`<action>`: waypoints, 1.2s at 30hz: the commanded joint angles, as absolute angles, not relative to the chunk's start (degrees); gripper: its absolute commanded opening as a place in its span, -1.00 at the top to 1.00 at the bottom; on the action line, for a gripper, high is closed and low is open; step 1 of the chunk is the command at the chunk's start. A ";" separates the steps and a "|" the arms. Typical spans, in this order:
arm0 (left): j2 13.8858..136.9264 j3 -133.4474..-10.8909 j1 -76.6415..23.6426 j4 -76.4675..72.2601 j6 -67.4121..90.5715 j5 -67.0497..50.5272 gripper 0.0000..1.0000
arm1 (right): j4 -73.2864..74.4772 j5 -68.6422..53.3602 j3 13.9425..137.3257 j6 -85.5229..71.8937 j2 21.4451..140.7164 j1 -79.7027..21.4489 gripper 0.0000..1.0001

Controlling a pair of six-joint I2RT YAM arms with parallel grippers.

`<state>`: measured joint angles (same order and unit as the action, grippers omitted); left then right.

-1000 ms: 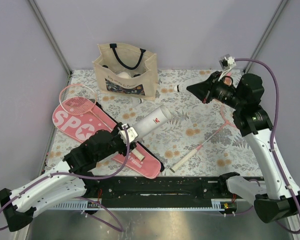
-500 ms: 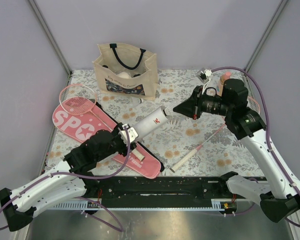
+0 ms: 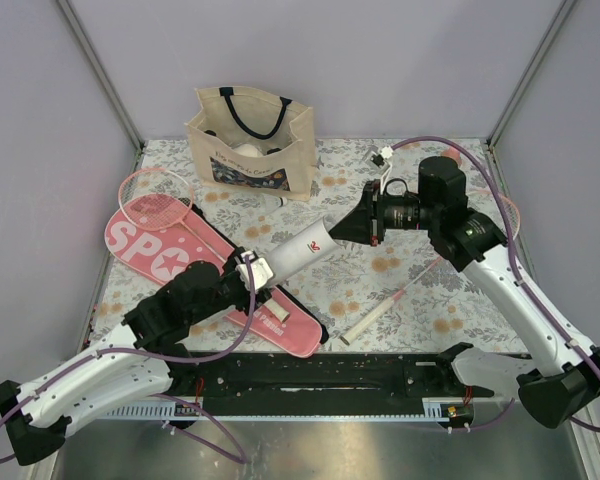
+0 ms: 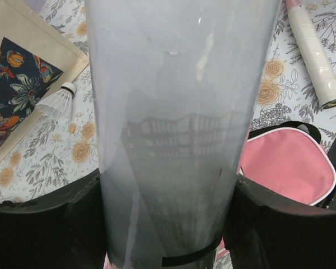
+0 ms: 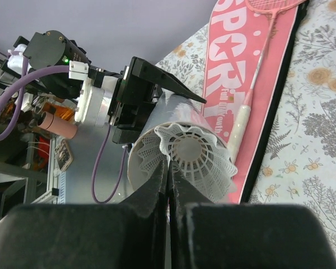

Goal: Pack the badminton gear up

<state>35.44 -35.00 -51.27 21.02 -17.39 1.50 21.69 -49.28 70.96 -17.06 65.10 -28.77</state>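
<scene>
My left gripper is shut on the long white tube and holds it tilted, its open mouth toward the right arm. In the left wrist view the tube fills the space between the black fingers. My right gripper is shut on the skirt of a white shuttlecock, right at the tube's mouth. The pink SPORT case lies on the left with one pink-rimmed racket on it. The other racket lies on the right. A loose shuttlecock lies beside the tote.
The beige tote stands at the back, left of centre, with things inside. The flowered tablecloth covers the table. The second racket's head is partly hidden behind my right arm. Grey walls close in both sides.
My right arm has swung left and down from the back right corner, bringing the shuttlecock to the tube's mouth. The left arm and tube have barely moved.
</scene>
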 commanded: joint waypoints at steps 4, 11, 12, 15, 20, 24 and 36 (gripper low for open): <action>34.28 -35.60 -51.42 15.38 -18.02 -1.41 -0.08 | 17.14 -52.47 71.01 -18.45 67.32 -32.16 0.88; 34.80 -35.86 -51.42 15.47 -18.19 1.39 -0.08 | 16.78 -50.02 71.89 -20.48 67.59 -32.78 0.53; 34.72 -35.95 -51.42 15.56 -18.19 2.36 -0.08 | 18.09 -48.36 72.76 -20.57 67.33 -32.78 0.49; 34.54 -35.95 -51.33 15.38 -17.93 5.96 -0.06 | 21.26 -43.61 75.14 -21.09 66.36 -32.78 0.29; 34.45 -36.47 -51.33 15.99 -17.58 10.36 -0.06 | 21.71 -35.44 76.20 -23.55 62.41 -32.26 -0.11; 33.40 -36.56 -51.42 16.17 -16.97 12.39 -0.05 | 19.87 -28.15 76.29 -24.26 59.16 -32.26 -0.26; 24.89 -36.74 -51.33 12.66 -14.50 37.52 -0.04 | 2.03 -2.56 62.67 -34.53 62.39 -32.34 -0.26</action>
<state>28.97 -35.00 -51.35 20.45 -15.40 25.82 9.17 -13.87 66.48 -29.71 57.34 -32.21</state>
